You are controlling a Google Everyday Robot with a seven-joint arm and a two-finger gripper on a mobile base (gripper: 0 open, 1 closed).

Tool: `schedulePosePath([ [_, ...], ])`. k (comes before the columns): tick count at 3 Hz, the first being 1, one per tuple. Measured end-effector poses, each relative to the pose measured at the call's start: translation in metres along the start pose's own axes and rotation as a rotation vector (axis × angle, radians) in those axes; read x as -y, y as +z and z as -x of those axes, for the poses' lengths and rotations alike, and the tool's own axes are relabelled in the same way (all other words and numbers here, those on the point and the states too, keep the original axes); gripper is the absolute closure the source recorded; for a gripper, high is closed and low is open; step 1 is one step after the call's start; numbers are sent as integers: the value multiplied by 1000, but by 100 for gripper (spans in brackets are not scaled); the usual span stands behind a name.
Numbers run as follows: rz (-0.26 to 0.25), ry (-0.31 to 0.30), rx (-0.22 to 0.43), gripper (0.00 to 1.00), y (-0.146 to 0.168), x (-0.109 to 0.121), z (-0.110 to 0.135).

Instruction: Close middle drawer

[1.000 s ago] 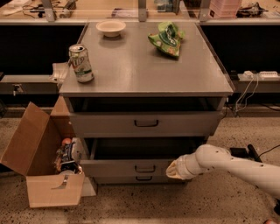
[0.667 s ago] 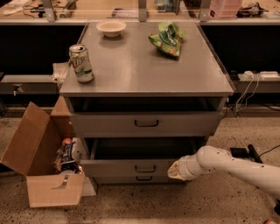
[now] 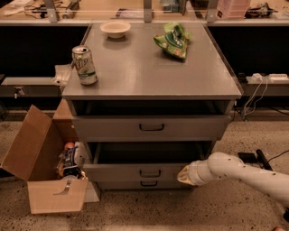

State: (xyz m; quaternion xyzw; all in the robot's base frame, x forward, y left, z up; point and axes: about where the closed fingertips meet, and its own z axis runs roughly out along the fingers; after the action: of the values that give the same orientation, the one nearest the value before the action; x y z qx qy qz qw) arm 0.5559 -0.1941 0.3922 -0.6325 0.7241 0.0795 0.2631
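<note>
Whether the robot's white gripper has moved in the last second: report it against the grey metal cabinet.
No, not noticeably: the white gripper sits at the right end of the front of the grey metal middle drawer, as before.

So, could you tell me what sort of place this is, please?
Probably an office or lab workspace: a grey metal drawer cabinet, cluttered desks with cables behind, a cardboard box on speckled flooring. The end effector sits at the front of the open middle drawer.

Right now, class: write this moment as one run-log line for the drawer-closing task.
middle drawer: pulled out | end effector: at the right end of its front | status: not yet closed
</note>
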Motion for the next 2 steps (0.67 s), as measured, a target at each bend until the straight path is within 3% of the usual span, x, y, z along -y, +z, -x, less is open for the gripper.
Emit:
schedulePosePath([
  [2,-28,12,13,100,3,18,-1],
])
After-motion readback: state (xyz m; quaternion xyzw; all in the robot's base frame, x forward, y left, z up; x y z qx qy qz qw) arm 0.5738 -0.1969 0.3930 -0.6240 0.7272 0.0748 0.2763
